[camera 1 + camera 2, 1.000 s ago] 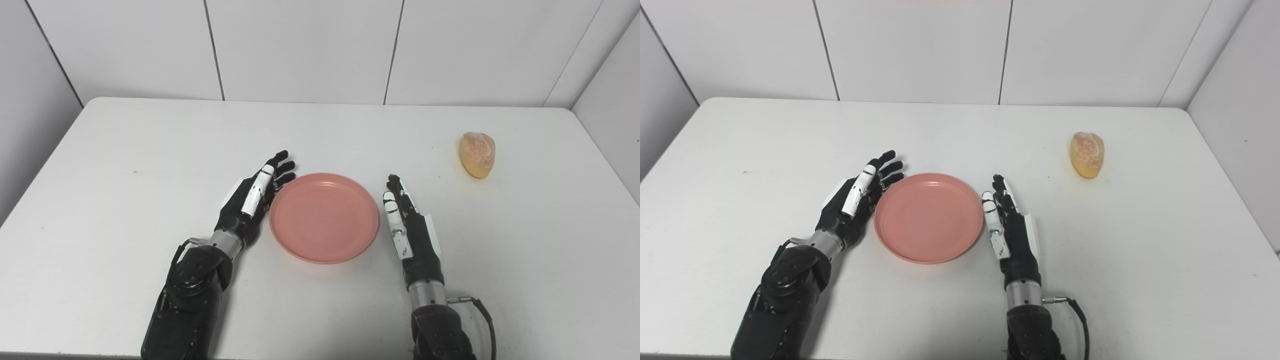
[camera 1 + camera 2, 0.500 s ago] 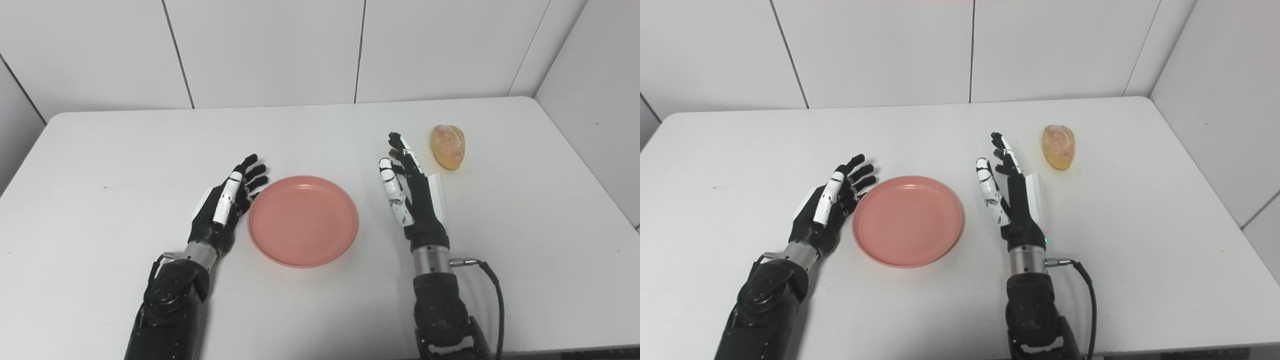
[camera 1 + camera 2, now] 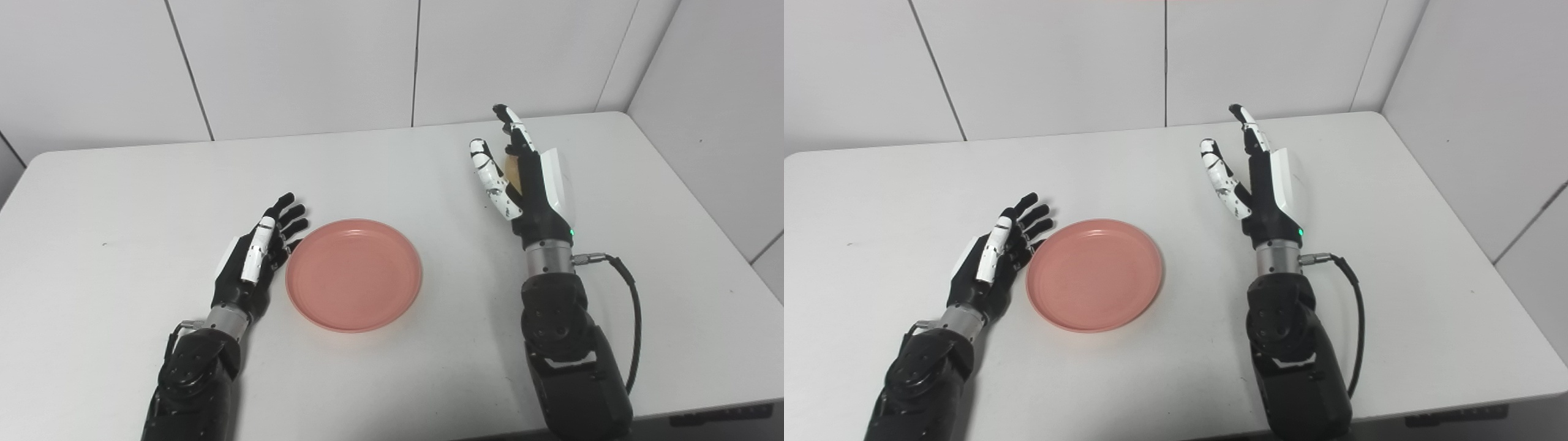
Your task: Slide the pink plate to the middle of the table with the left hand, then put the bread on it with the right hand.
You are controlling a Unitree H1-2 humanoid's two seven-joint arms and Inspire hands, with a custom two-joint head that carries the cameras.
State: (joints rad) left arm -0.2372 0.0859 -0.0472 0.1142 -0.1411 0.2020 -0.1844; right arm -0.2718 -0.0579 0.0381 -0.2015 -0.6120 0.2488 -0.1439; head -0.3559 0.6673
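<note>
Black and white, jointed and glossy: right hand (image 3: 523,174) raised, fingers (image 3: 488,171) spread, holding nothing, blocking most of the bread (image 3: 512,173), a golden sliver visible behind the palm in the left eye view only. Contact with the bread impossible to tell. Matching left hand (image 3: 254,263) released, fingers fanned, resting beside the left rim of the pink plate (image 3: 354,274). Round, smooth, shallow plate near mid-counter. Matte white counter (image 3: 122,202), rounded corners.

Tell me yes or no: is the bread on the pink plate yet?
No. The pink plate lies bare beside the left hand, and the bread shows only as a sliver behind the right hand.
</note>
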